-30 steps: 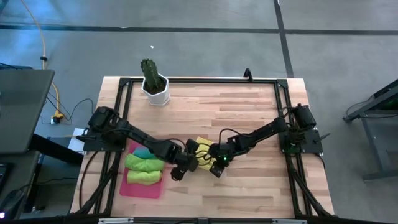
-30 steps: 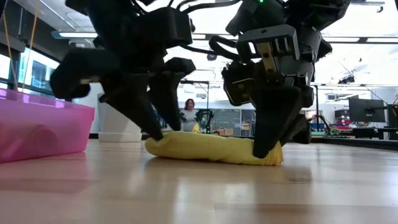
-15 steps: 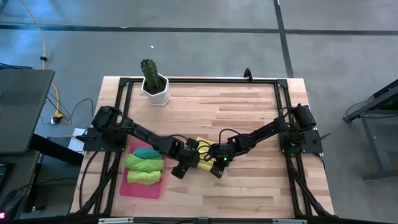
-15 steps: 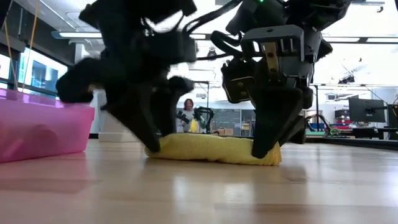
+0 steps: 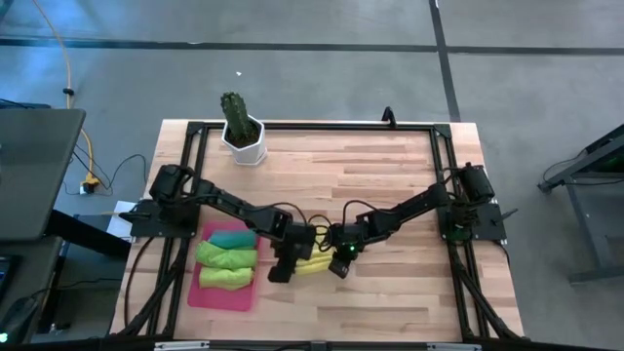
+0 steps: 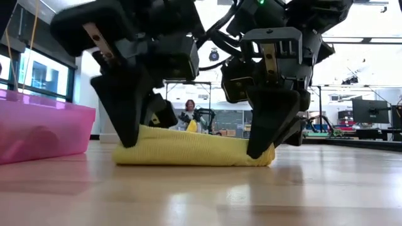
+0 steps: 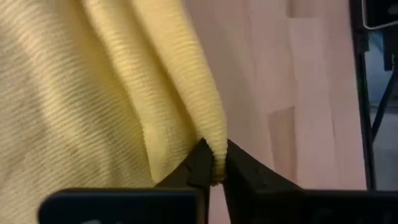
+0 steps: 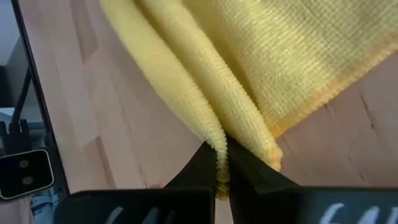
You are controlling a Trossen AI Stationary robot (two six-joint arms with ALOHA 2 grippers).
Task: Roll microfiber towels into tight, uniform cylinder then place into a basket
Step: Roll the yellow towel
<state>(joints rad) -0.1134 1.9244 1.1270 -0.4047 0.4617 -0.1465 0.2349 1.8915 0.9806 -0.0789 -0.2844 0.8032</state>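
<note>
The yellow towel [image 6: 191, 149] lies on the wooden table as a long, thick bundle of folds, its underside on the wood. My left gripper [image 7: 216, 174] is shut on its end nearer the basket, and my right gripper [image 8: 219, 165] is shut on the other end. From above, only a strip of the yellow towel [image 5: 312, 265] shows between the two grippers. The pink basket [image 5: 219, 297] sits at the table's near left and holds a teal towel [image 5: 230, 237], a green towel [image 5: 226, 255] and a lime green towel [image 5: 224, 278], all rolled. My left gripper pinches a raised fold [image 7: 214, 148] of the yellow towel between its two fingertips, at the bundle's left end. The fingers slant down from above and from the left. The towel rests on the table below them. My right gripper pinches a narrow fold [image 8: 217, 142] of the towel between its fingertips, close to a hemmed corner [image 8: 273, 149] at the bundle's right end. The fingers slant down from above and from the right. The towel lies on the wood.
A white pot with a cactus [image 5: 244, 139] stands at the far left of the table. A black frame [image 5: 312, 125] runs around the tabletop. Bare wood [image 5: 390, 175] spreads to the right of and beyond the grippers. A person stands in the room far behind the table [image 6: 188, 113].
My left gripper has swung toward the towel's left end, rolled about its own axis, sunk a little and shut on a fold there. The yellow towel has been gathered toward the table's near edge and now lies thicker and longer between the grippers. My right gripper has kept its hold.
</note>
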